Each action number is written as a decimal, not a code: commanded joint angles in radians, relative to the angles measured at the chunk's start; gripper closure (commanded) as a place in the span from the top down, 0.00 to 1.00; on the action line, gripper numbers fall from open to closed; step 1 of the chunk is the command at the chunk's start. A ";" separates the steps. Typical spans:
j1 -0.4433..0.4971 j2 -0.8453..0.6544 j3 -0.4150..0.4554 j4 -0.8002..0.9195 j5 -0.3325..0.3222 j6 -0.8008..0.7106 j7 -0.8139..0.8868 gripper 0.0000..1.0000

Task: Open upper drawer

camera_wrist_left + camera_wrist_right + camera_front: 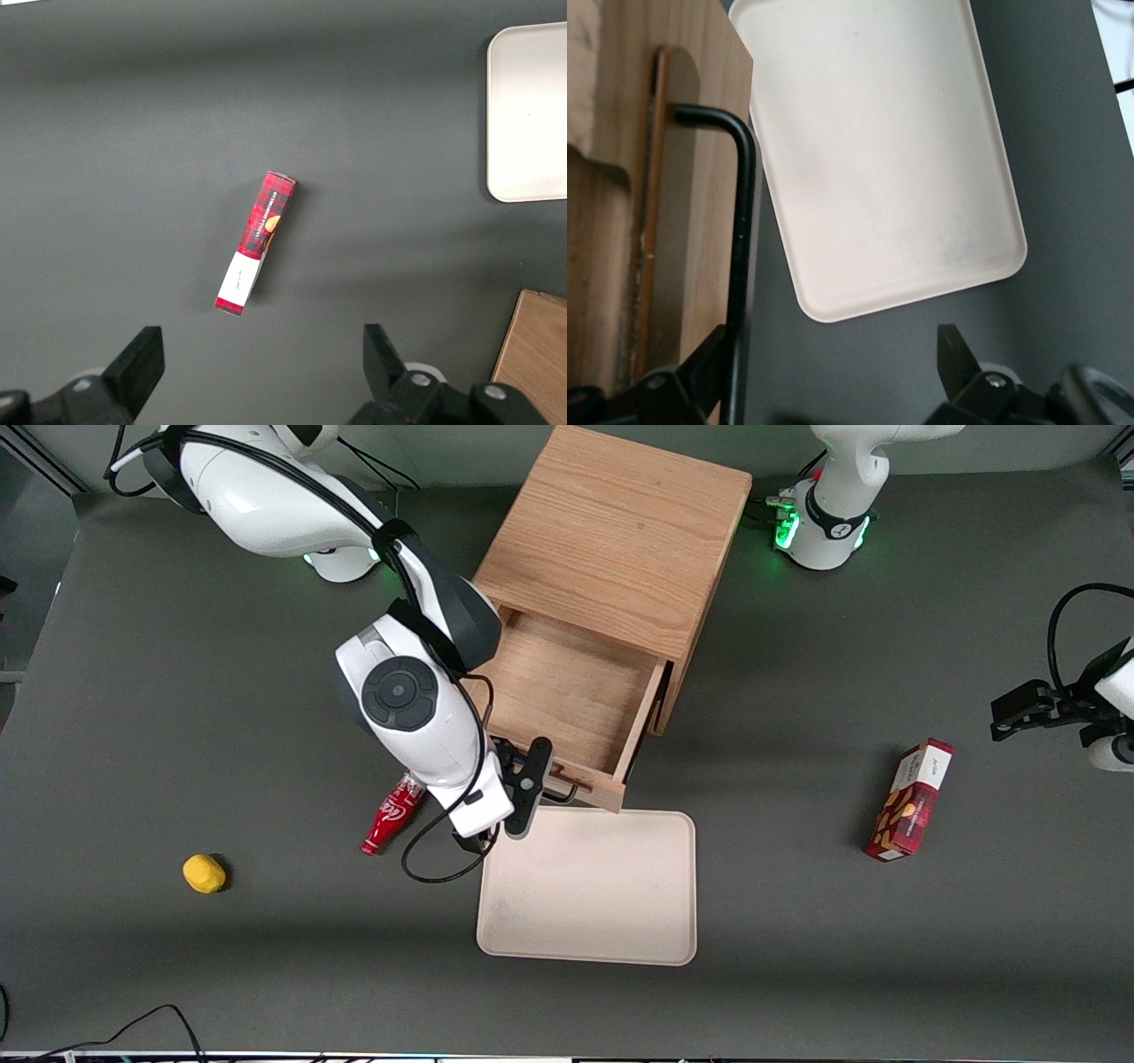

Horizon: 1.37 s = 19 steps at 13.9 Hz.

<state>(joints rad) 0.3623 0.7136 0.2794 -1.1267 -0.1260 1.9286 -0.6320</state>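
The wooden cabinet (611, 531) stands at the middle of the table. Its upper drawer (567, 691) is pulled far out toward the front camera and its tray shows nothing in it. The drawer front (673, 177) carries the black wire handle (741, 248). My right gripper (532, 784) hangs at the drawer front, over the handle (567, 786). In the right wrist view the gripper (833, 341) is open, with its fingers wide apart. The handle bar runs right beside one finger (709, 354), inside the gap. The lower drawer is hidden under the upper one.
A beige tray (589, 886) lies just in front of the open drawer, nearer the front camera. A red bottle (390, 819) lies beside my arm, and a yellow lump (204, 873) lies farther toward the working arm's end. A red box (912, 802) lies toward the parked arm's end.
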 commanded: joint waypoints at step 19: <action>-0.103 -0.520 -0.496 -0.112 0.209 -0.569 0.630 1.00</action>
<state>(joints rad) 0.2423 0.2849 -0.1924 -1.1165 0.1191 1.3652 -0.1305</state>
